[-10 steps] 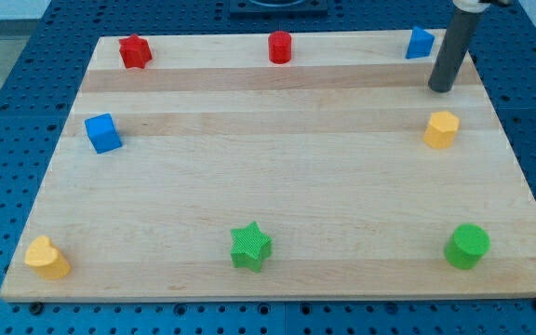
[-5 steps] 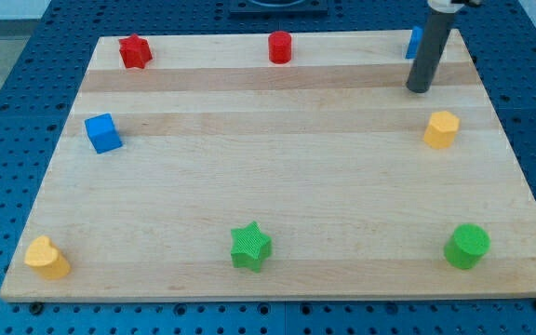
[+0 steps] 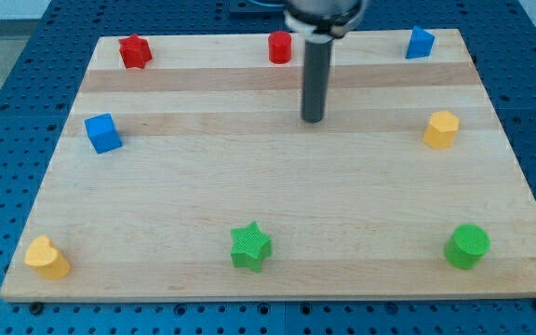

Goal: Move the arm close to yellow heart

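My tip (image 3: 313, 119): lower end of the dark rod, resting on the wooden worktop (image 3: 277, 214) in its upper middle part, touching no block.
Gripper: the arm carries none, only the straight rod, so it grasps nothing.
Yellow heart (image 3: 46, 257): at the worktop's bottom left corner in the view, well apart from my tip, which stands far up and to the right of it.
Red cylinder (image 3: 280, 46): at the view's top edge, the block nearest my tip, just up and left of the rod.
Red star (image 3: 135, 51): top left of the worktop.
Blue cube (image 3: 103, 133): left side, below the red star, about level with my tip.
Blue block (image 3: 420, 43): top right corner; its exact shape is hard to make out.
Yellow hexagon block (image 3: 441, 129): right side, about level with my tip and well to its right.
Green star (image 3: 250, 247): bottom middle, well below my tip.
Green cylinder (image 3: 467, 247): bottom right.
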